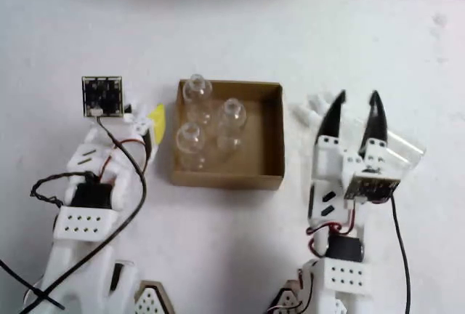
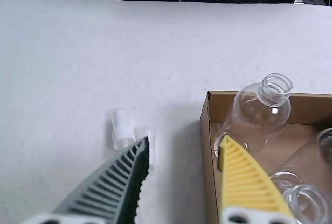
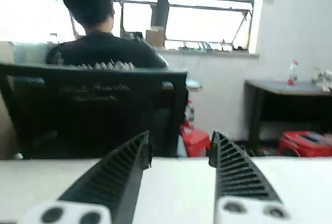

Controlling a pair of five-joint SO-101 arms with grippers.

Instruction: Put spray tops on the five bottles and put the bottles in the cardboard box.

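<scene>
The white counter (image 1: 232,38) carries the cardboard box (image 1: 227,180) between the two arms. The left pincer (image 2: 184,141) hangs with its jaws apart, beside the box's left wall. The right pincer (image 1: 357,99) is also spread wide and holds nothing. Three bottles (image 1: 232,114) stand in the box, necks bare. Two small clear spray tops (image 2: 124,130) lie on the counter just beside the left pincer's grey finger, and another spray top (image 1: 309,107) lies near the right pincer.

The step in hand is probably fetching a top. To do it well, centre the jaws on one piece only, come down low and close gently, since light clear plastic is likely to skid on this smooth, matte surface.

Behind the counter are a bright window (image 3: 205,24), a dark chair (image 3: 93,110) and a side table (image 3: 288,86).
</scene>
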